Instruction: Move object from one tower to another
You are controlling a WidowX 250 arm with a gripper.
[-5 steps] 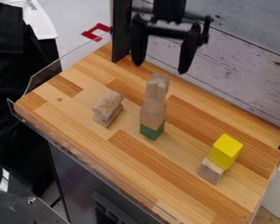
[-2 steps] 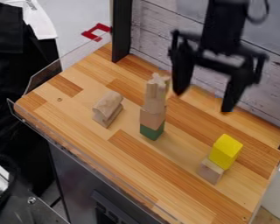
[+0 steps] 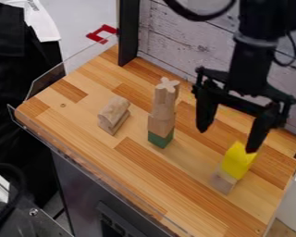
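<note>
The black gripper (image 3: 228,141) stands open, its fingers wide apart with nothing between them, above and behind the right tower; one fingertip overlaps the top of the yellow block (image 3: 238,160) in the view. That yellow block rests on a pale wooden block (image 3: 223,179). Near the middle of the table rises the taller tower: a green block (image 3: 161,139) at the base, a wooden block (image 3: 161,124) over it, and further wooden pieces above, topped by a cross-shaped piece (image 3: 166,91).
Left of the taller tower lies a wooden arched piece on a wooden block (image 3: 114,115). The wooden table (image 3: 83,120) has a clear plastic guard (image 3: 48,85) along its left side. A black post (image 3: 128,34) stands at the back edge.
From the top centre, the gripper has moved right and down in the view, past the taller tower towards the yellow block. Both towers stand where they were.
</note>
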